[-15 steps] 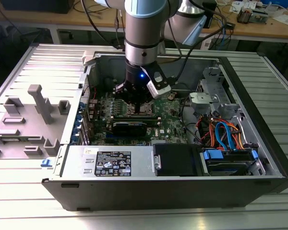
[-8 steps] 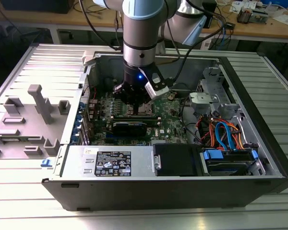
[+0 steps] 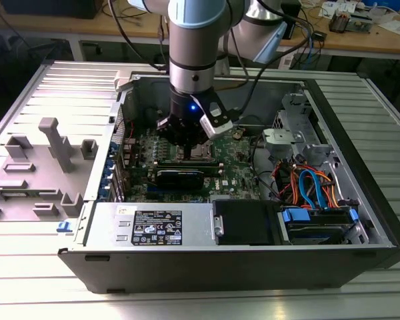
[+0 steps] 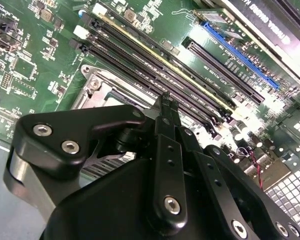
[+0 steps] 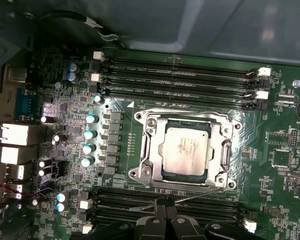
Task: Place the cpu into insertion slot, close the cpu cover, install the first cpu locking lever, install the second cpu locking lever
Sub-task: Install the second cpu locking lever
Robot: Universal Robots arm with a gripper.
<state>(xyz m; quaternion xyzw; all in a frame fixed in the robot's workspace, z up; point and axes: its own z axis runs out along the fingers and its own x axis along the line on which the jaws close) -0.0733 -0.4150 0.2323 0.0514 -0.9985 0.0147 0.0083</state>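
Note:
The cpu, a silver-grey square, lies in the insertion slot on the green board. The shiny cpu cover lies flat around it, and the chip shows through its window. A thin wire locking lever runs slantwise along the socket's side nearest my fingers. My gripper is shut, with its fingertips pressed together at that lever, touching it or just above it. In the exterior view the gripper hangs low over the socket inside the open computer case. The second wrist view has the gripper at the cover's edge.
Long black memory slots flank the socket on two sides. A black card, a power supply and a drive bay with orange and blue cables fill the case. Grey fixtures stand at the exterior view's left.

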